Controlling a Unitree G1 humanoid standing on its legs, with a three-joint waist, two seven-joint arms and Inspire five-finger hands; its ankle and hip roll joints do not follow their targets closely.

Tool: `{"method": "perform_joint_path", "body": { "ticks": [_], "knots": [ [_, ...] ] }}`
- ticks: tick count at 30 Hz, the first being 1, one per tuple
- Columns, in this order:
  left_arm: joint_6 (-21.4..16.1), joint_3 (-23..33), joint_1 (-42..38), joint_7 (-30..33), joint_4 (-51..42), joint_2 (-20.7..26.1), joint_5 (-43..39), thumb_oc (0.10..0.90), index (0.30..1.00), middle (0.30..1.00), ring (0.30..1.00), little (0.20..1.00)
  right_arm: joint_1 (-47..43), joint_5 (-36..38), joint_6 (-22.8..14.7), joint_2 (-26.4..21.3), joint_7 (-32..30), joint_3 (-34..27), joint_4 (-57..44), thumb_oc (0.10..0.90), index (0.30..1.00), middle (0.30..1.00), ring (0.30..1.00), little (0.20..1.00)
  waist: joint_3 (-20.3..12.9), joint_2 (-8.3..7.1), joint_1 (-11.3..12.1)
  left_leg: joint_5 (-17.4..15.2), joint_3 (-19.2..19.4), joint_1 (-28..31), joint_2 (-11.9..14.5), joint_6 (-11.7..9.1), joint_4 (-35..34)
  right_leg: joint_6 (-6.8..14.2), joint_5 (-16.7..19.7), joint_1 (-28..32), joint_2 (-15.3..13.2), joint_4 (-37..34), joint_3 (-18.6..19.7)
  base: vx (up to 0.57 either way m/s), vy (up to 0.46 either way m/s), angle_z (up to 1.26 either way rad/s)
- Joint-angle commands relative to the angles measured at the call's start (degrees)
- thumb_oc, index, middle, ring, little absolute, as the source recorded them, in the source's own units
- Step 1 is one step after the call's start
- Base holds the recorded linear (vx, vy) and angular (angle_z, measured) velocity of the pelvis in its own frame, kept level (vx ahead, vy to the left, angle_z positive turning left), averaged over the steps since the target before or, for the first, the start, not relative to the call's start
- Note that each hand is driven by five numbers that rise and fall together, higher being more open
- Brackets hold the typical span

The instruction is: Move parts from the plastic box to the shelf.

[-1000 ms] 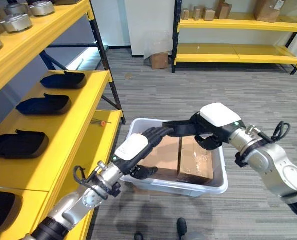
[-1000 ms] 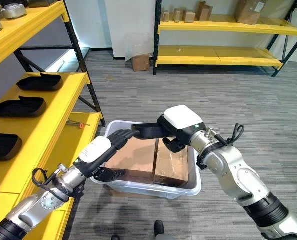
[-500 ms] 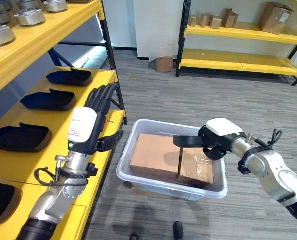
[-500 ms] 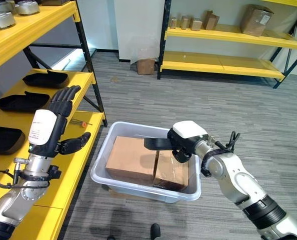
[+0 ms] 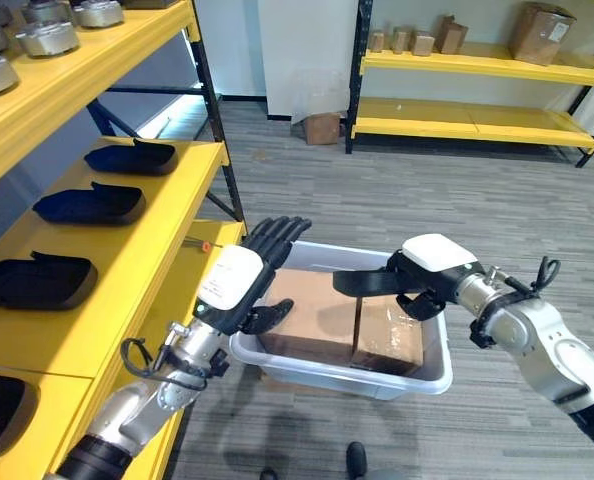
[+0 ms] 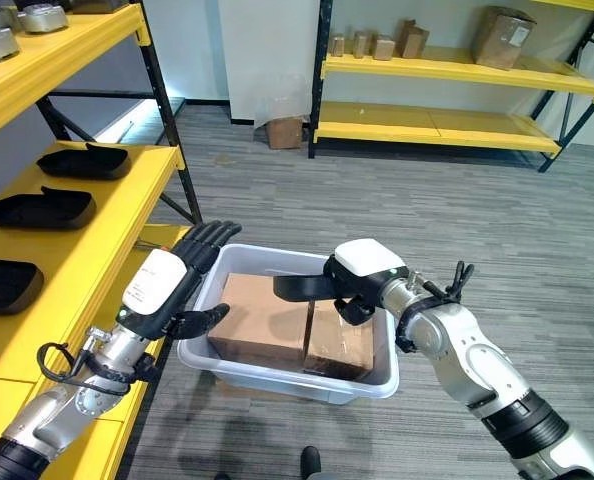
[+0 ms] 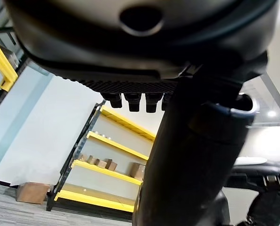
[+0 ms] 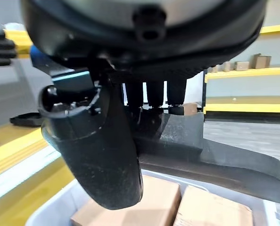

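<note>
A white plastic box [image 5: 337, 372] stands on the floor with two cardboard cartons [image 5: 312, 315] inside. My right hand [image 5: 432, 265] hovers over the box, shut on a long black shell part [image 5: 362, 283]; in the right wrist view its thumb and fingers wrap that part [image 8: 225, 160]. My left hand [image 5: 239, 285] is open, fingers straight, at the box's left rim beside the yellow shelf [image 5: 127, 260], holding nothing. Four similar black parts [image 5: 87, 203] lie in a row on that shelf.
Round metal parts [image 5: 47, 35] sit on the upper shelf level. An orange-tipped tool [image 5: 205, 245] lies on the lower level. A second yellow rack [image 5: 477, 60] with cartons stands at the back, a small carton [image 5: 320, 127] by it. A person's shoes [image 5: 357, 458] are near the box.
My left hand went from the part over the box up beside the shelf, then came down to the box's left rim. The right hand keeps the black part over the box.
</note>
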Motion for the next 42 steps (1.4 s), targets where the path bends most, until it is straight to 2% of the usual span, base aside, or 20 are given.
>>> {"method": "perform_joint_path", "body": {
  "ticks": [1,16,26,42],
  "knots": [
    [-1.01,-0.03,-7.70,3.26,-1.20,1.66,-1.44,0.900,1.000,1.000,1.000,1.000,-13.50,2.49,-1.21,0.18,-4.01,-0.60,-6.29,0.400,0.300,0.300,0.300,0.300,-4.09,-0.95,-0.19,-4.57,-0.56,0.97,2.07,-0.80,-0.07,5.83,-6.37,3.56,-3.31,0.53,3.04,0.00,0.000,0.00],
    [0.12,-1.09,-8.26,4.01,-0.68,0.89,-0.38,0.900,1.000,1.000,1.000,1.000,-14.80,7.94,-2.50,2.39,-2.64,0.85,-10.32,0.400,0.300,0.300,0.300,0.300,-4.00,-0.72,-0.09,-4.64,-0.65,0.78,1.95,-0.83,-0.14,5.88,-6.39,3.33,-3.37,0.37,3.25,0.00,0.000,0.00],
    [0.49,-1.51,-8.00,4.06,-0.67,0.15,-0.74,0.900,1.000,1.000,1.000,1.000,-14.82,7.91,-3.11,3.24,-2.56,1.44,-10.90,0.400,0.300,0.300,0.300,0.300,-4.06,-0.69,0.09,-4.69,-0.81,0.72,1.88,-0.79,-0.12,5.97,-6.29,3.26,-3.46,0.29,3.34,0.00,0.000,0.00],
    [1.80,-4.61,-9.54,4.35,0.07,-0.86,0.00,0.900,1.000,1.000,1.000,1.000,-15.67,5.82,-7.73,4.80,-5.36,3.45,-8.84,0.400,0.300,0.300,0.300,0.300,-4.17,-0.55,0.25,-4.81,-1.02,0.87,1.84,-0.66,-0.08,5.91,-6.47,3.48,-3.35,0.31,3.49,0.00,0.000,0.00]
  ]
}}
